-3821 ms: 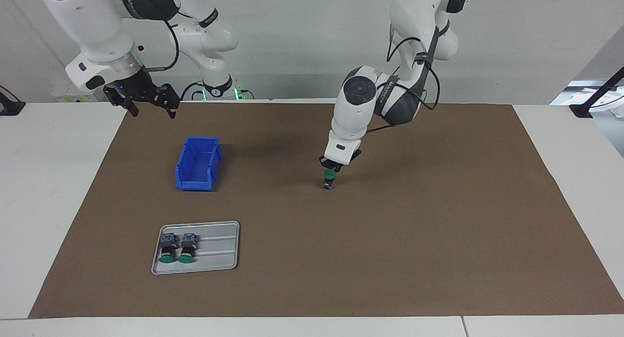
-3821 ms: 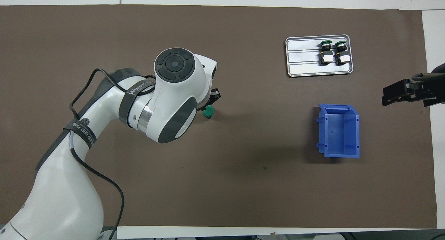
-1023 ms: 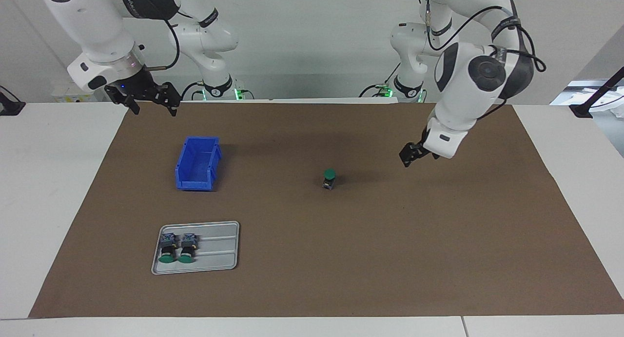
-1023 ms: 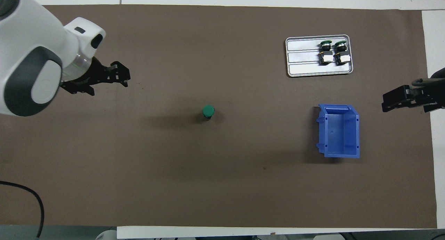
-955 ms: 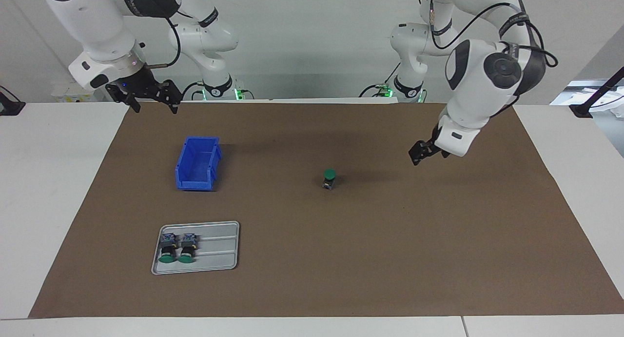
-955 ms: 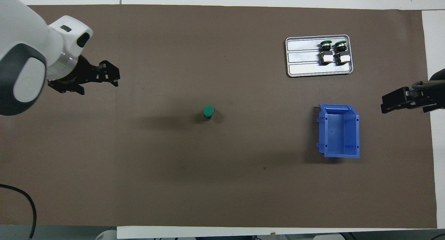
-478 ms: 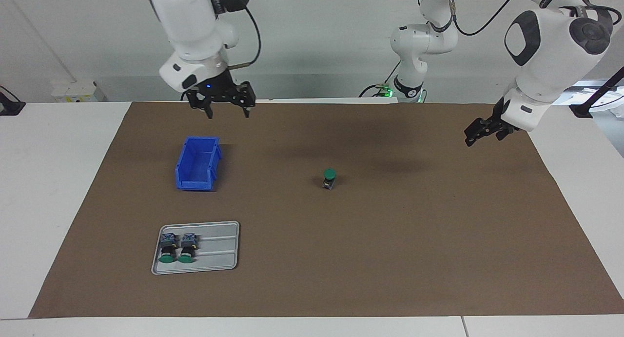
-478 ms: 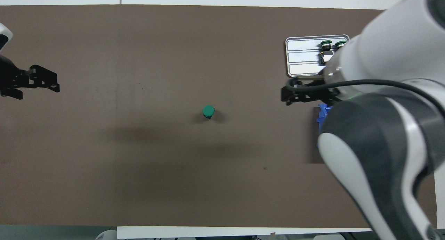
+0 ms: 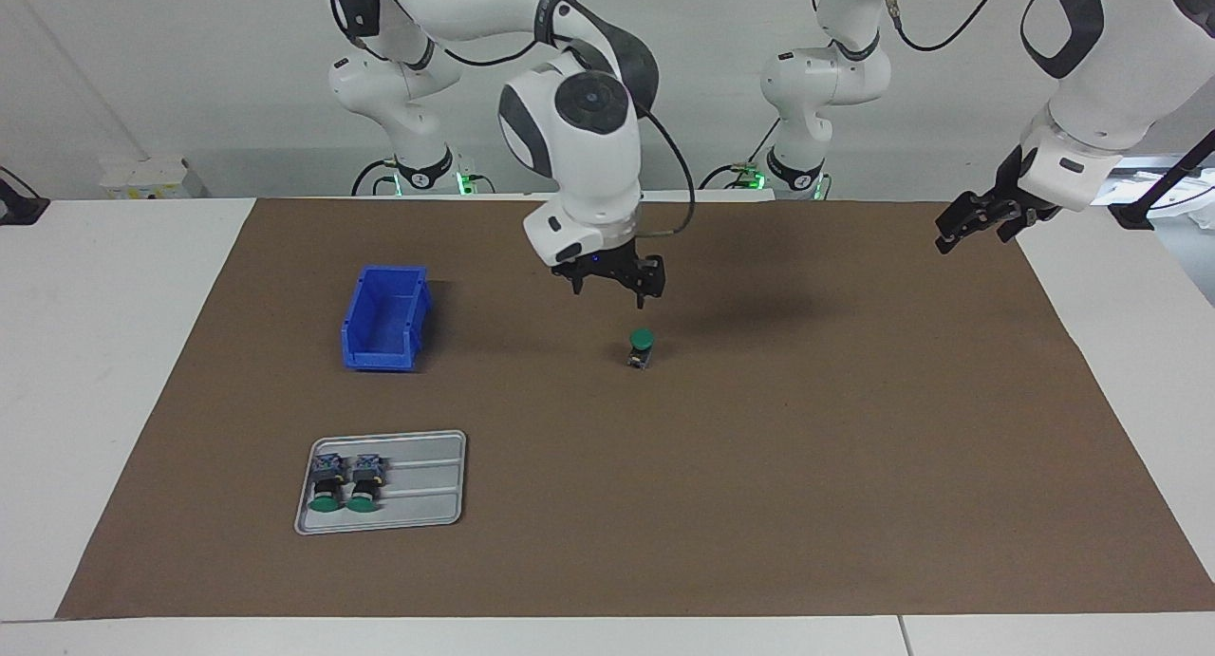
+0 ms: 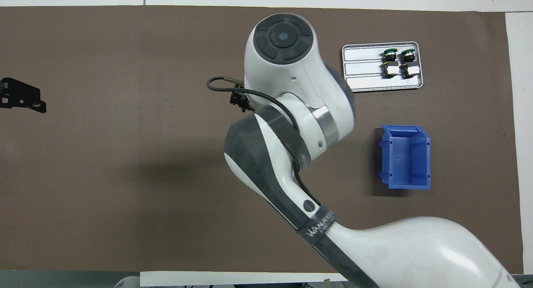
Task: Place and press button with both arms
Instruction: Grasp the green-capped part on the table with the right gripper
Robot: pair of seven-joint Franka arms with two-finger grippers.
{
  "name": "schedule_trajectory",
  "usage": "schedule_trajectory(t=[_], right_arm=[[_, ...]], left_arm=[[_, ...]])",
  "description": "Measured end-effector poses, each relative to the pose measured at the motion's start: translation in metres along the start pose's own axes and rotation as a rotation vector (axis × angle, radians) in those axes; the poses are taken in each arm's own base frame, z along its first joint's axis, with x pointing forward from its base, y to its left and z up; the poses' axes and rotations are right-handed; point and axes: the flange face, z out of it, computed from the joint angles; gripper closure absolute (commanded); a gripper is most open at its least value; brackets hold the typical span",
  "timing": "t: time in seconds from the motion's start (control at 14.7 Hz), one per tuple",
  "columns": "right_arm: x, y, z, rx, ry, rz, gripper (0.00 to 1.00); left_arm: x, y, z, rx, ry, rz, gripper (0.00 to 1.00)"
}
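The button (image 9: 642,346) stands upright on the brown mat (image 9: 854,447) near the middle, green cap up, with nothing touching it. My right gripper (image 9: 610,293) hangs open in the air well above it, a little off to the side away from the robots, with nothing between its fingers. In the overhead view the right arm (image 10: 291,113) covers the button completely. My left gripper (image 9: 954,240) is open and holds nothing, raised over the mat's edge at the left arm's end of the table; the overhead view shows the left gripper (image 10: 23,98) at the frame's border.
A grey tray (image 9: 427,490) with two more green-capped buttons (image 9: 327,485) lying on it sits at the right arm's end, farther from the robots. A blue bin (image 9: 384,319), with nothing showing inside, stands nearer to the robots than the tray (image 10: 366,73).
My right arm has swung from beside the blue bin to the middle and lowered its gripper over the button. My left gripper has drawn back and up toward its end. The button stayed put.
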Motion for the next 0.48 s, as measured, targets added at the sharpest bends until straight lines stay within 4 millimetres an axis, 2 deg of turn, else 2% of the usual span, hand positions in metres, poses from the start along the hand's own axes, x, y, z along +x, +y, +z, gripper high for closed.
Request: schedule_trajectory(t=[0.2,0.48], right_arm=[[-0.009,-0.019,0.043,0.020,0.008,0.100,0.06],[-0.022,-0.014,0.100,-0.014,-0.005,0.120,0.08]], left_arm=[[-0.003,0.000,-0.003,0.000,-0.001,0.005,0.01],[-0.003,-0.002,-0.003,0.000,0.000,0.003,0.01]])
